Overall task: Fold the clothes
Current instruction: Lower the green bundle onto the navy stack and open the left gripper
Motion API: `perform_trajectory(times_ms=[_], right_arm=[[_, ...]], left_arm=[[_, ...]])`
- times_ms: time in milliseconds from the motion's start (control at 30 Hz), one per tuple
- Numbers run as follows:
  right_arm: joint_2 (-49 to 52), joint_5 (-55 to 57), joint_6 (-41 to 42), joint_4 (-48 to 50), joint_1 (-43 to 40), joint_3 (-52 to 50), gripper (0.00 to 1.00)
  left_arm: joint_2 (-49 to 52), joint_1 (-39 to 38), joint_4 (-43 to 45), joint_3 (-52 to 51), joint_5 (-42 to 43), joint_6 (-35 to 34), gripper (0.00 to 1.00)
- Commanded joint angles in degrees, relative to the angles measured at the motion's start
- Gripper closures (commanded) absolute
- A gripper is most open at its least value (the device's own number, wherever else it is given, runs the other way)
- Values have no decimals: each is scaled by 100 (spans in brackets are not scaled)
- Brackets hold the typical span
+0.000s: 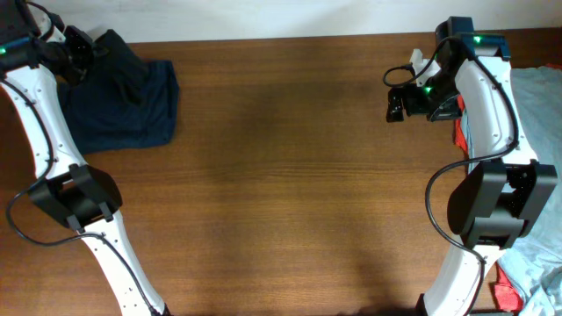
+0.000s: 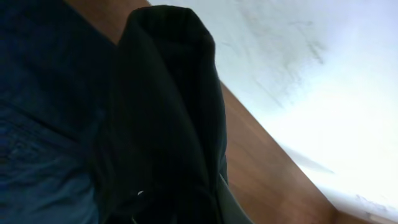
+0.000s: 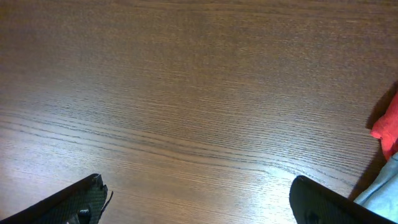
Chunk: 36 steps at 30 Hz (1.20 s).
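Observation:
A black T-shirt is bunched at the far left on top of a folded navy garment. My left gripper is at its left edge and shut on it. In the left wrist view the black fabric rises from the jaws and hides the fingers, with a tiny white mark low down. The navy garment lies to the left there. My right gripper is open and empty over bare wood at the far right.
A pile of light grey-blue cloth with a red garment lies at the table's right edge, beside the right arm. Both show at the right edge of the right wrist view, red above grey-blue. The brown wooden table spans between the arms.

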Motion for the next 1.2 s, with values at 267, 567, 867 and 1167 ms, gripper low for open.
perform_trajectory(times_ms=[267,567,867,1167], right_arm=[[-140,74,4,-20,-15,70,1],[-140,74,4,-20,-15,70,1],[-140,74,4,-20,-15,70,1],[-140,74,4,-20,-15,70,1]], left_arm=[[597,439,-614,79,-887,306,100],[758,531,-1294,76,-2050,669,97],[750,586,-1510,98,-2288,887,14],[-26,595,-1617,431,-2277,887,13]])
